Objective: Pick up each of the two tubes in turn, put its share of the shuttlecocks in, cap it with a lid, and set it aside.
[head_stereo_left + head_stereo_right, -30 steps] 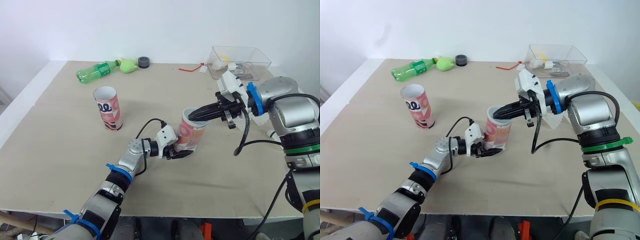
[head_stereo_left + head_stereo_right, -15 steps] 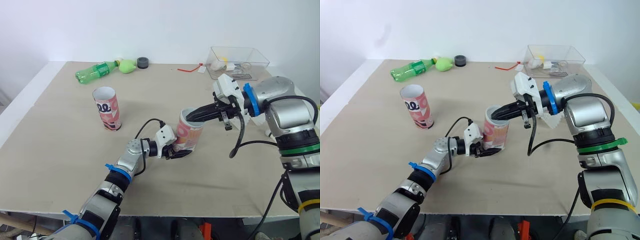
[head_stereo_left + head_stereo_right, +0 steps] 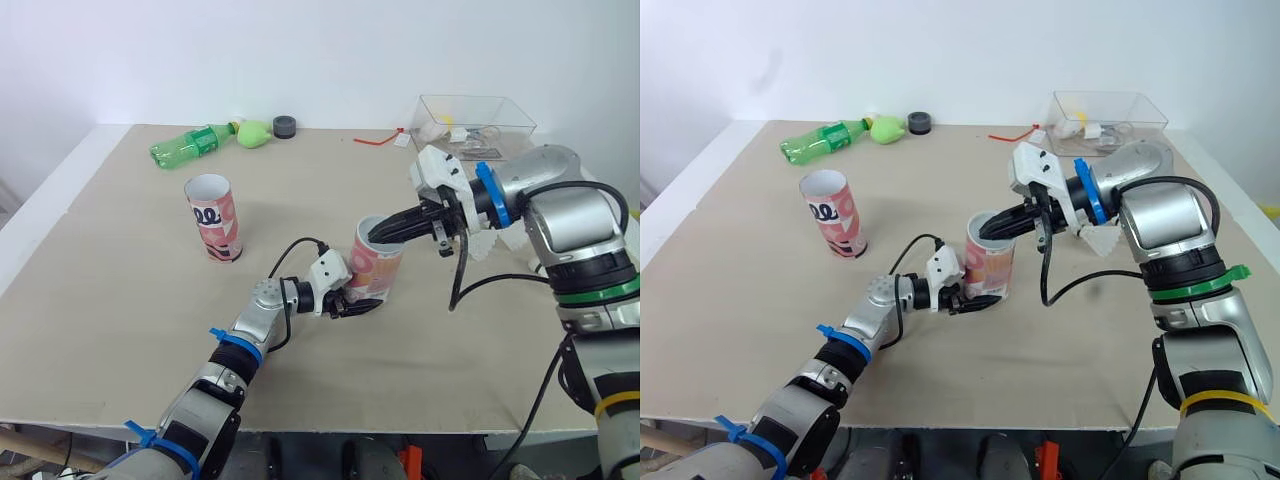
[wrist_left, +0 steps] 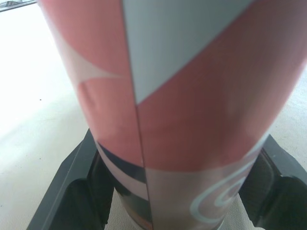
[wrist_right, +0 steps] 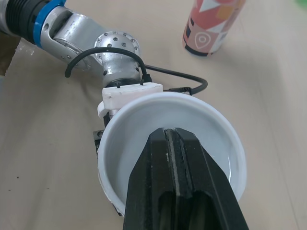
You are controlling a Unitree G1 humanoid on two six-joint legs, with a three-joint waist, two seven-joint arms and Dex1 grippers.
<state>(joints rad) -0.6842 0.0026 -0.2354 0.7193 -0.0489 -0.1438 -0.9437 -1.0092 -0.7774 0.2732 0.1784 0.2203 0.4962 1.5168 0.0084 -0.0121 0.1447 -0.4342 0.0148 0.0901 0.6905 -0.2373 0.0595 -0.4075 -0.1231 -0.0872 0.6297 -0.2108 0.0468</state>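
**Q:** Head camera — what stands on the worktop (image 3: pixel 120 300)?

**A:** Item 1: pink-and-white tube (image 3: pixel 378 268), mouth open, roughly upright, mid-worktop and somewhat toward the near edge.
Item 2: second tube (image 3: pixel 214 217), upright and open, well apart from the first, toward the left edge.
Item 3: green bottle (image 3: pixel 190 145), lying on its side along the far edge, toward the far left corner. A green lump (image 3: pixel 257 131) and a dark round cap (image 3: pixel 287 125) lie just beside its neck end.
Item 4: clear box (image 3: pixel 475 120) at the far right corner; its contents are too small to name.
Item 5: red tie (image 3: pixel 380 138) on the worktop near that box.

**Q:** And the grippers?

**A:** The left gripper (image 3: pixel 358 303) sits low at the base of the pink-and-white tube, on its near left side. The right gripper (image 3: pixel 377 235) reaches in from the right, its tips at the tube's mouth.

**Q:** Left wrist camera?

**A:** One entry — the pink-and-white tube, close up. There is a black finger (image 4: pixel 72 191) against each flank of its lower wall, clamped around it.

**Q:** Right wrist camera?

**A:** The two black fingers (image 5: pixel 153 191) are pressed flat together, with nothing seen between them. Their tips lie over the white inside of the pink-and-white tube. The second tube stands beyond, on bare worktop.
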